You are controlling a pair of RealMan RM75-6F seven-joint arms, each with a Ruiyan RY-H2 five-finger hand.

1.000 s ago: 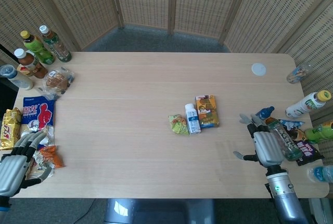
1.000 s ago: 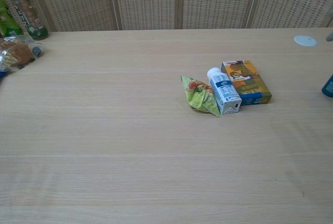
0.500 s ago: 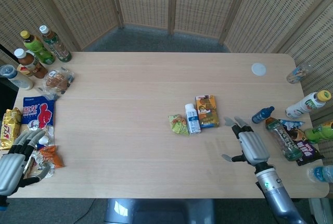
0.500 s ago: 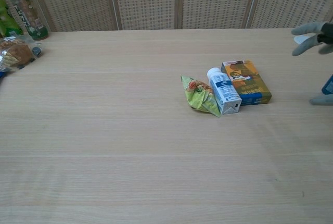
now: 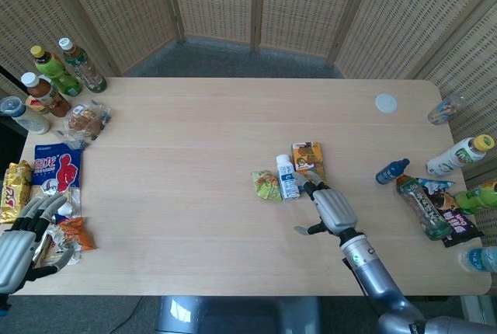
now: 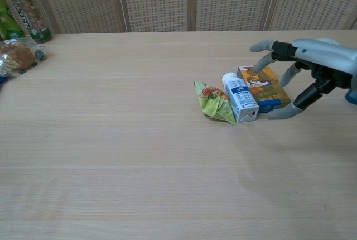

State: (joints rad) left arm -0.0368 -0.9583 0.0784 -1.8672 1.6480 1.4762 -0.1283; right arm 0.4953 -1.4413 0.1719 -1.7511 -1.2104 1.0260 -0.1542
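Right hand: your right hand [image 5: 330,211] [image 6: 304,72] hovers at the centre right of the table [image 5: 194,155], fingers spread and holding nothing; fingertips reach over the orange carton [image 5: 308,165] [image 6: 264,87]; you cannot tell if they touch it.
Orange carton: lies flat near the middle of the frame, just right of the small white bottle [image 5: 286,176] [image 6: 240,97].
Green packet: the crumpled green packet [image 5: 266,186] [image 6: 213,102] lies against the bottle's left side.
Left hand: your left hand [image 5: 23,245] sits at the lower left edge, fingers apart, empty, beside the snack bags [image 5: 68,234].
Far right: bottles [image 5: 458,154] and packets cluster along the right edge.
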